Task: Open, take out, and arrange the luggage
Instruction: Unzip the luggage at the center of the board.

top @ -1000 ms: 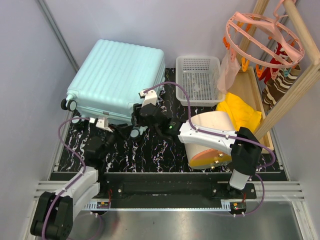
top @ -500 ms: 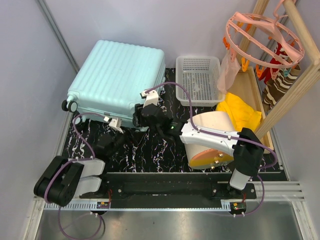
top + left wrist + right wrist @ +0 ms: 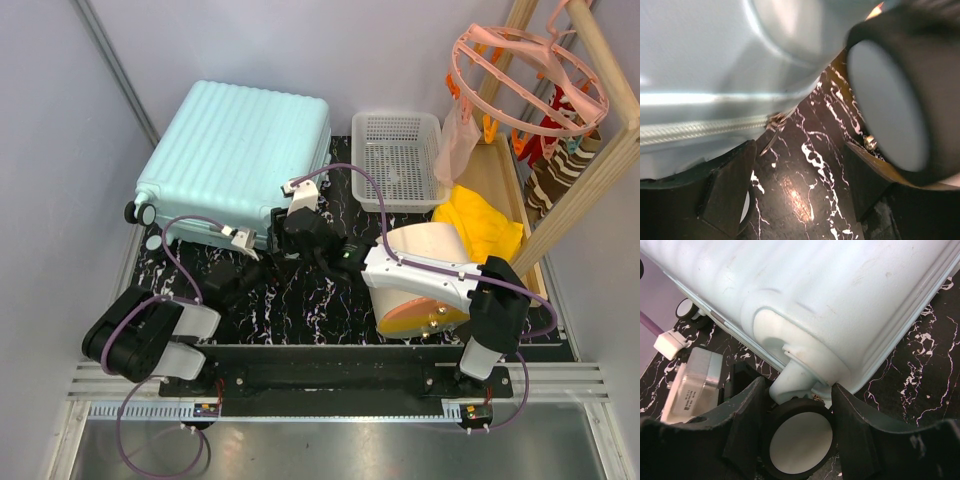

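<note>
Since somebody will ask about writing first: the only label I can find is a sticker on the small grey camera box (image 3: 687, 390) in the right wrist view, and the print is too tiny to read (no brand showing on the shell either).

The luggage (image 3: 235, 160) lies flat at about 10 o'clock on the black marbled table (image 3: 300, 300), lid down, zipper (image 3: 695, 130) run shut along its near edge.

The left gripper (image 3: 800, 165) is spread wide, holding nothing, with the zipper pull (image 3: 774, 125) dangling just beyond the gap.

The right gripper (image 3: 797, 390) is clamped on a corner wheel (image 3: 801, 440), one finger on each side.

Containers: a white mesh basket (image 3: 397, 120) at 1 o'clock, just beside the case. A wooden tray (image 3: 500, 165) at 2 o'clock has a yellow cloth (image 3: 485, 225) bunched in it. A cream cylinder (image 3: 420, 245) with an orange end lies at 4 o'clock, under the right arm.
</note>
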`<state>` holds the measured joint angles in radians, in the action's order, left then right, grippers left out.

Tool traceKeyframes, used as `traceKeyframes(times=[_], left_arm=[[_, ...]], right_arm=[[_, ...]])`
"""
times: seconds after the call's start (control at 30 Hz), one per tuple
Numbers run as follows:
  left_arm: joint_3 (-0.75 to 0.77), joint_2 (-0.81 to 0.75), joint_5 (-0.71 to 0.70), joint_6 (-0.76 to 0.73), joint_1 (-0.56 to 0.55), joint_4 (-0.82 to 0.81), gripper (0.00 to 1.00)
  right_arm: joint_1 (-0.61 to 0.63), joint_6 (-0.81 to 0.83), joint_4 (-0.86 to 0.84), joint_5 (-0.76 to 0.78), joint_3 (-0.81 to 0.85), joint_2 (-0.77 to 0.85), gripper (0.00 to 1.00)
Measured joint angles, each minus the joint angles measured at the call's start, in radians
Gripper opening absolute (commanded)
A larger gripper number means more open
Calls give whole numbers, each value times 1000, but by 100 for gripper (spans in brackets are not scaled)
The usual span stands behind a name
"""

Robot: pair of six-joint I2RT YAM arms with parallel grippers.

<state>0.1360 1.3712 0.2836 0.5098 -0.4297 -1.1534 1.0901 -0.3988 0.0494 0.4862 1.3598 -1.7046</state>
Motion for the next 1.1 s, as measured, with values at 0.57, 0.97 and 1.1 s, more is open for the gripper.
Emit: traceKeyframes(times=[0.57,0.97,1.1], left_arm=[[27,59,-53,4,-40,-66,49],[55,56,-119,3,-45,15,0],[57,26,-130,11,-50,60,0]], right_arm=[[-13,10,1,1,0,0,0],[-19,11,2,-2,-1,2,0],[-12,17,3,4,-1,2,0]])
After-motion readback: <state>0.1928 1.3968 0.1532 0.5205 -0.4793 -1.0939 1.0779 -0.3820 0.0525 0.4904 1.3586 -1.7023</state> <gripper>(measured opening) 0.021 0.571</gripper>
